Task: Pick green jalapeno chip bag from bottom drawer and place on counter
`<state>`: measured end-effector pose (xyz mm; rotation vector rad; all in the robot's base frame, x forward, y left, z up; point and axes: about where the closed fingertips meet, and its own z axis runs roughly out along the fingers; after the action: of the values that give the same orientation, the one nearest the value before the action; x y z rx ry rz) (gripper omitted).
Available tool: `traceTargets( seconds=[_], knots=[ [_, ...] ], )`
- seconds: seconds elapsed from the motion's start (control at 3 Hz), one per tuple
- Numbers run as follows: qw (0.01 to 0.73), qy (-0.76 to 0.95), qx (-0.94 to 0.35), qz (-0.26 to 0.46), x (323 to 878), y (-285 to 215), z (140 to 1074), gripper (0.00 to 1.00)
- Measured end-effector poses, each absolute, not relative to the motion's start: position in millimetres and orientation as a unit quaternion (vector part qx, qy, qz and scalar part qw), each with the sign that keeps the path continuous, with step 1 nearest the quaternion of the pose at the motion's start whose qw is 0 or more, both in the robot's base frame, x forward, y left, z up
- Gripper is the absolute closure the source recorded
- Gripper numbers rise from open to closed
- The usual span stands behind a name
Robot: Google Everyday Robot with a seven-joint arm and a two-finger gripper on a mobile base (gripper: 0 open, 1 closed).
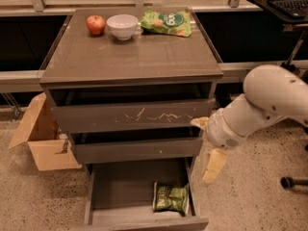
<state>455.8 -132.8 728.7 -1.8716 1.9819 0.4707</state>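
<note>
while low beside bottom drawer, fingers apart

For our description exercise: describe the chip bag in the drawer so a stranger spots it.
Start at the cabinet and its open bottom drawer. The green jalapeno chip bag lies at its right end, below-left of the gripper beside the cabinet. It is duller than the brighter green bag on the counter.
</note>
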Motion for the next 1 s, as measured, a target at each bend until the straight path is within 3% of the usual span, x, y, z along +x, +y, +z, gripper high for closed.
traceTargets(
  seconds=[0.33, 1.0],
  knots=[
    [0.193, 0.688, -0.674, 0.185, 458, -119, 668, 0.00],
    [0.249, 0.657, -0.649, 0.290, 477, -106, 547, 0.00]
  ],
)
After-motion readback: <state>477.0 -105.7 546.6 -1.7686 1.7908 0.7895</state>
